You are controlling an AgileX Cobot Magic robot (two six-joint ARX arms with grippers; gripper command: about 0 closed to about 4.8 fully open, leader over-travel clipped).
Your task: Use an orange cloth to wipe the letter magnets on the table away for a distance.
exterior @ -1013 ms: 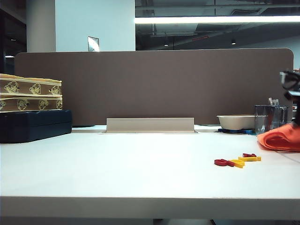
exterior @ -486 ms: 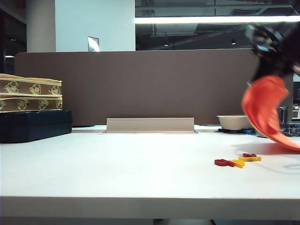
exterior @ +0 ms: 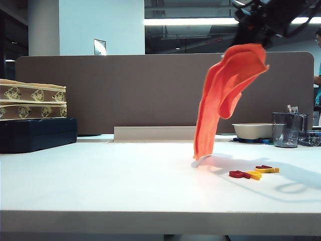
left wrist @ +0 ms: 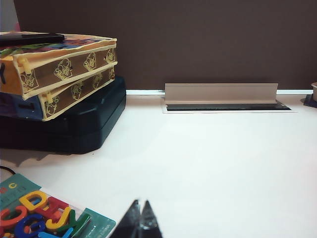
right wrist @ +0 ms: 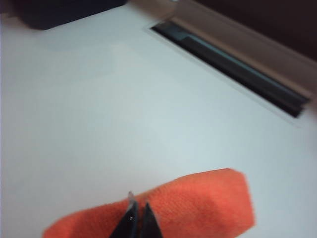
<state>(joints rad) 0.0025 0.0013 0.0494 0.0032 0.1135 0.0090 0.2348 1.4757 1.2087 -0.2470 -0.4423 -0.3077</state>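
The orange cloth (exterior: 223, 95) hangs from my right gripper (exterior: 250, 41), which is shut on its upper end high above the table (exterior: 100, 181). The cloth's lower tip reaches the table top just left of the letter magnets (exterior: 254, 172), a few red and yellow pieces lying flat at the right. From the right wrist, the shut fingertips of the right gripper (right wrist: 138, 206) pinch the orange cloth (right wrist: 198, 203) over white table. My left gripper (left wrist: 140, 204) is shut and empty, well above the table, and does not show in the exterior view.
Patterned boxes (exterior: 32, 103) lie stacked on a dark case (exterior: 37, 133) at back left. A metal cable cover (exterior: 160, 133) lies along the brown partition (exterior: 150, 90). A bowl (exterior: 252, 130) and a glass cup (exterior: 287, 129) stand back right. A pack of coloured letters (left wrist: 39, 213) lies beside the left gripper.
My right gripper has risen and swung left with the cloth, lifting it from the table's right edge until it hangs left of the magnets. The magnets have not moved.
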